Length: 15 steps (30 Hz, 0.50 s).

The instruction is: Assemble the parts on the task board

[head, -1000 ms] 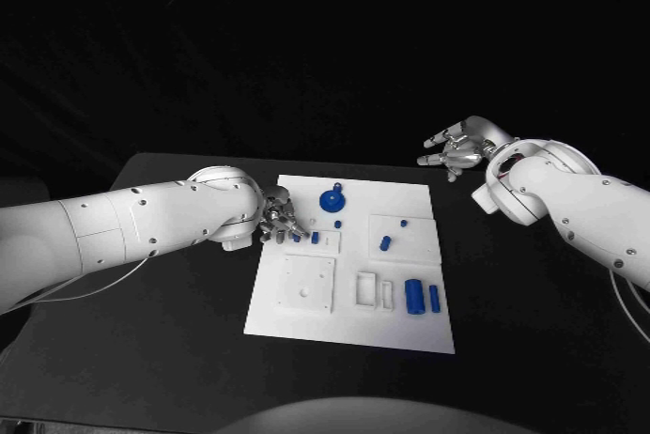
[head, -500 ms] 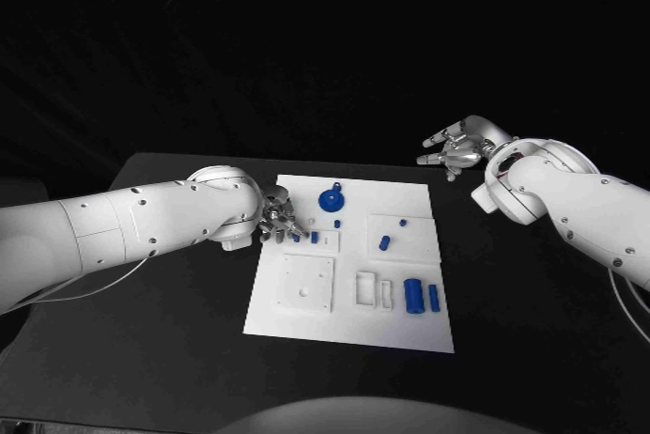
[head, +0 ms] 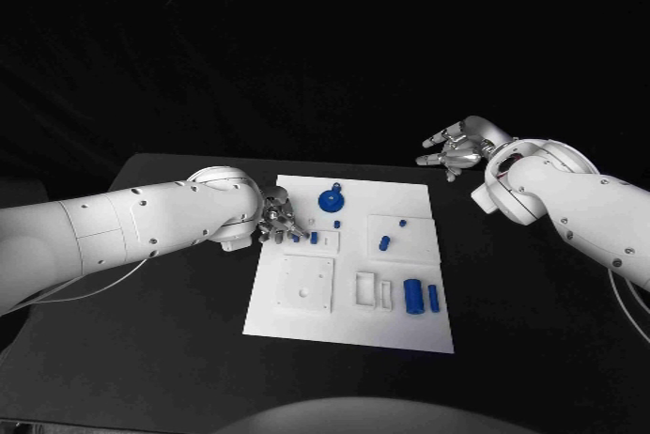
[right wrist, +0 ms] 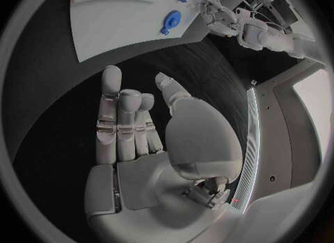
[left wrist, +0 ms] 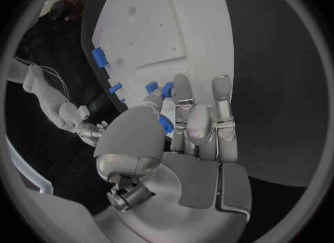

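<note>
The white task board [head: 347,302] is laid mid-table. A small blue part [left wrist: 166,124] is pinched by the left hand [head: 281,220] at the board's left edge. The right hand [head: 456,147] is held empty, fingers loosely spread, beyond the board's far right corner.

A robot test lab: black table [head: 162,293], dark backdrop, white task board [head: 355,302] with fixtures.

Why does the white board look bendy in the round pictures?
Left wrist view: a fisheye lens curves the task board's straight edges; right wrist view: the same bowing of its edge. Head view: the board's edges stay straight, bright against the dark table.
</note>
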Available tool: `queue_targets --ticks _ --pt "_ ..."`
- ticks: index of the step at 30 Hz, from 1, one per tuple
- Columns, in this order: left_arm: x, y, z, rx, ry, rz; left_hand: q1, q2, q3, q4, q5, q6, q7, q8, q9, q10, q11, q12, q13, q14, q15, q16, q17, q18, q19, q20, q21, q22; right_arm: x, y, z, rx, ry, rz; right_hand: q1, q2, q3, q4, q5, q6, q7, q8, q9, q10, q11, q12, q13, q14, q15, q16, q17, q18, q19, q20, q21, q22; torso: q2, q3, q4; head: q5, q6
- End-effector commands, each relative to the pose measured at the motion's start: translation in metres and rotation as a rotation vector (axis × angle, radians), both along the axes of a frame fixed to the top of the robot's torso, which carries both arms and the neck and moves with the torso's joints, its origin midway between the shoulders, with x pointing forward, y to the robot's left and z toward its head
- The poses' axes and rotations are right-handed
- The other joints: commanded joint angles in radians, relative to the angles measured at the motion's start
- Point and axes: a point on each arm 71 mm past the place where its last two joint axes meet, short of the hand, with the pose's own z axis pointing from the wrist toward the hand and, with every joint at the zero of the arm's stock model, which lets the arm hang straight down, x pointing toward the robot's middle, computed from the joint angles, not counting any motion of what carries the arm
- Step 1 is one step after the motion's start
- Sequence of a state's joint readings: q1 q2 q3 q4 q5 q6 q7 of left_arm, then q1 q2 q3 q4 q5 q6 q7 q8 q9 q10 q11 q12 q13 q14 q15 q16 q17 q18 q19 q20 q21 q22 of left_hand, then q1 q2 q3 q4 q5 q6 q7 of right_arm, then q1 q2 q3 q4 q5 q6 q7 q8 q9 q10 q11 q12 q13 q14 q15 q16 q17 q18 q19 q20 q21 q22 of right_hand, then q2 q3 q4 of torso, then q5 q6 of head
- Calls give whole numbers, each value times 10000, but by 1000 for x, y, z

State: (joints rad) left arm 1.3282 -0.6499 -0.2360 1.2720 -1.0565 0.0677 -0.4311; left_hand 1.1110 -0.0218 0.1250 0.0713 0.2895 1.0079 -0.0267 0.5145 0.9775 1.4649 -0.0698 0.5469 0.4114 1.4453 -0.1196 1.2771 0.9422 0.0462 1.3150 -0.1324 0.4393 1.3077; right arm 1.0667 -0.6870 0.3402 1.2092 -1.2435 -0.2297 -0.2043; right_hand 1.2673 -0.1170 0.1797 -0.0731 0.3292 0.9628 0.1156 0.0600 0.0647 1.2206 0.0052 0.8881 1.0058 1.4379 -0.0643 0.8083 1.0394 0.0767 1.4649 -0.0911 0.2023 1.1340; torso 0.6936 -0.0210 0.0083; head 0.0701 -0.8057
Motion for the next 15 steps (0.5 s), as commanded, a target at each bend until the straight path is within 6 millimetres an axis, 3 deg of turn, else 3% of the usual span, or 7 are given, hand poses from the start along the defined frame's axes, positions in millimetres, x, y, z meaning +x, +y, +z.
queue_targets --ticks 1,7,15 --pt "-4 -1 -8 175 266 4 -10 -139 -15 71 -66 -69 -8 64 32 384 -50 -43 -3 -19 -80 -37 4 -138 17 -46 -32 173 0 1 0 -36 29 124 -80 -2 -44 32 24 37 58 27 1 -64 -7 -35 -9 -41 0 -66 -8 141 314 59 -13 -8 2 0 7 -7 -8" --pt "-3 0 -7 210 203 87 -33 -509 145 485 -147 -54 -7 119 86 382 -51 -44 -4 -21 -87 -50 5 -139 26 -57 -46 172 0 0 0 -39 30 121 -80 -2 -44 32 24 37 58 27 1 -64 -7 -35 -9 -41 0 -66 -8 141 314 59 -13 -8 0 -6 1 -5 -13" --pt "-2 3 -7 375 132 123 -9 -547 188 560 -206 -57 -5 138 106 378 -54 -48 -3 -21 -93 -56 3 -144 32 -64 -44 175 0 0 0 -43 34 109 -80 -2 -44 32 24 37 58 27 1 -64 -7 -35 -9 -41 0 -66 -8 141 314 59 -13 -8 3 -6 7 -15 -24"
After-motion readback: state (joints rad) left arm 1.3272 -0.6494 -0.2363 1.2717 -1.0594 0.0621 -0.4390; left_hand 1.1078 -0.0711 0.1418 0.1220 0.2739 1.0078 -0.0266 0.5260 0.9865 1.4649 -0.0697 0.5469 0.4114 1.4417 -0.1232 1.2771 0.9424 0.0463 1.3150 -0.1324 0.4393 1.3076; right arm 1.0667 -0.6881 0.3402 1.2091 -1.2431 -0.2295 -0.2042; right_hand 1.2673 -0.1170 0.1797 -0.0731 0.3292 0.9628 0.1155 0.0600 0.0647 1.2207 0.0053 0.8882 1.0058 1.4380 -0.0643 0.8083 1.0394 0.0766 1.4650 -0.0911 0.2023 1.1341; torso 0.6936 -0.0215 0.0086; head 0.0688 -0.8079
